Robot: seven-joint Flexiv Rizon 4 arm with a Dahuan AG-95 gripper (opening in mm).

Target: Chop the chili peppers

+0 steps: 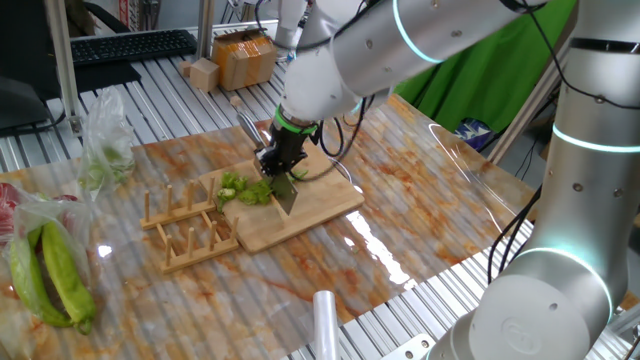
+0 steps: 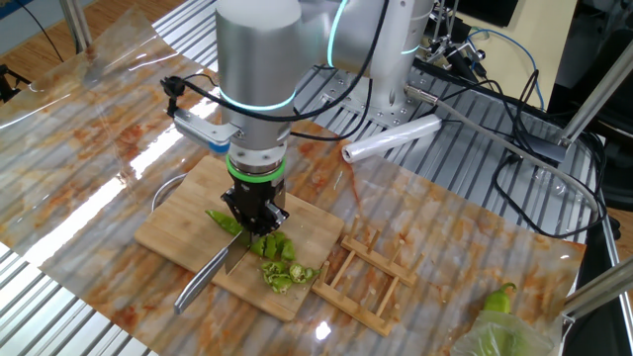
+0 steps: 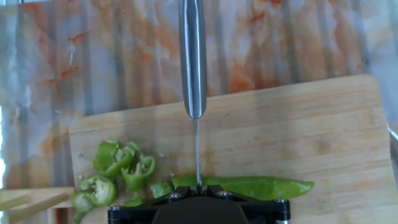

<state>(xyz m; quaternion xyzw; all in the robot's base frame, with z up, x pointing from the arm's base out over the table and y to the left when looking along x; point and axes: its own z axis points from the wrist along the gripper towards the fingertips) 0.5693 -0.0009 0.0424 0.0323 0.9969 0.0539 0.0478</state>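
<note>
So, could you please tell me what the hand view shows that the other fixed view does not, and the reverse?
Only the hand view shows the knife's thin blade edge end-on across the slender green chili. Only the other fixed view shows the silver robot arm, the wooden slatted rack and the clear plastic roll. Both share the bamboo cutting board, the green chili slices and the steel-handled knife.

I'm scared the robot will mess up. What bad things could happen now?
The knife sits across the uncut chili, which nothing holds down, so it might roll or slide. The slices lie close beside the blade and could get pushed off the cutting board. The gripper may lose its hold on the knife.
</note>
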